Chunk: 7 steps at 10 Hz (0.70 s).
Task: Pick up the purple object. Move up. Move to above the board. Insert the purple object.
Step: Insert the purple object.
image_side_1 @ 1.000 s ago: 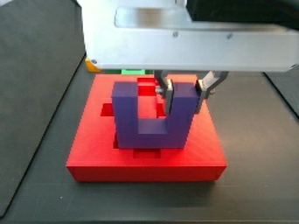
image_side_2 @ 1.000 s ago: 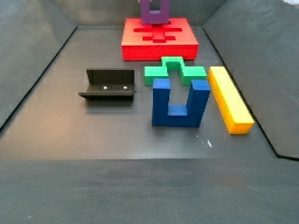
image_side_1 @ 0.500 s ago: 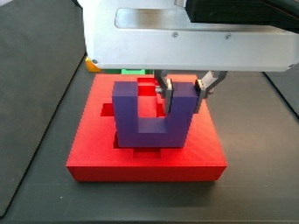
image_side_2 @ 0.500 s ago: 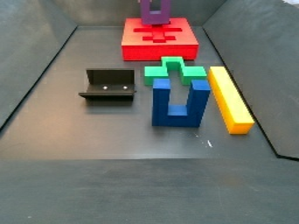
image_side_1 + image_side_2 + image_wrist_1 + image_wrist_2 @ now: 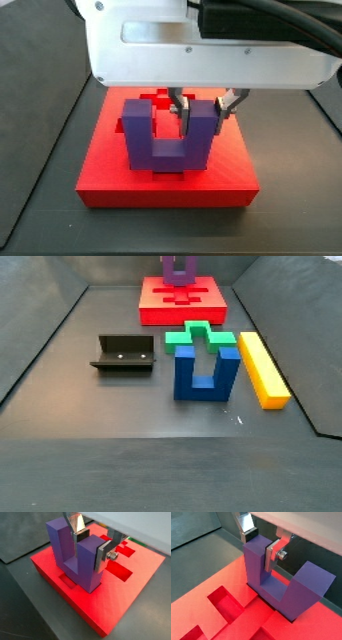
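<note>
The gripper (image 5: 92,543) is clamping one prong of the purple object (image 5: 75,556), which is standing upright with its base in a recess of the board (image 5: 127,604), at the floor's far edge.

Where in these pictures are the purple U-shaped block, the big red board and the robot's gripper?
Purple U-shaped plastic block (image 5: 163,152): a side view, on its thick base.
Large red board (image 5: 167,185): a side view, on bare top near the front edge.
Gripper (image 5: 89,547): a wrist view, midway between the fingertips clamping one prong.
</note>
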### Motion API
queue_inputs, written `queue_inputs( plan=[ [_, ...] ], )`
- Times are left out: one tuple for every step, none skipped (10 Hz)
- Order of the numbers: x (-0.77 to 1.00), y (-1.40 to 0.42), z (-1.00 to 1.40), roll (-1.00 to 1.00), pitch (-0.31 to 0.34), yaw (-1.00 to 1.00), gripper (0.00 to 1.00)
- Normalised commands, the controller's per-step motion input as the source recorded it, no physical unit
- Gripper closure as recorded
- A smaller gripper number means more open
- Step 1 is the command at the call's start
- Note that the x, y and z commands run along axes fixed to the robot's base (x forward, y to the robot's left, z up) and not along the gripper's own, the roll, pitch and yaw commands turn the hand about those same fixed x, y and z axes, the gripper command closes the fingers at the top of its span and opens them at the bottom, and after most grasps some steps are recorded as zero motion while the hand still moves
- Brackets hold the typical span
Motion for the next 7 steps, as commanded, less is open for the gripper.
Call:
queue_inputs(
  plan=[
    [0.07, 0.08, -0.46, 0.0, -0.167, -0.01, 1.0],
    [0.0, 0.02, -0.56, 0.04, -0.149, 0.0, 1.0],
    [0.0, 0.0, -0.58, 0.11, -0.107, 0.0, 1.0],
    [0.0, 0.0, -0.6, 0.1, -0.099, -0.04, 1.0],
    [-0.01, 0.0, -0.51, 0.07, -0.096, -0.03, 1.0],
    [0.0, 0.0, 0.0, 0.0, 0.007, 0.0, 1.0],
    [0.0, 0.0, 0.0, 0.0, 0.0, 0.0, 1.0]
  ],
)
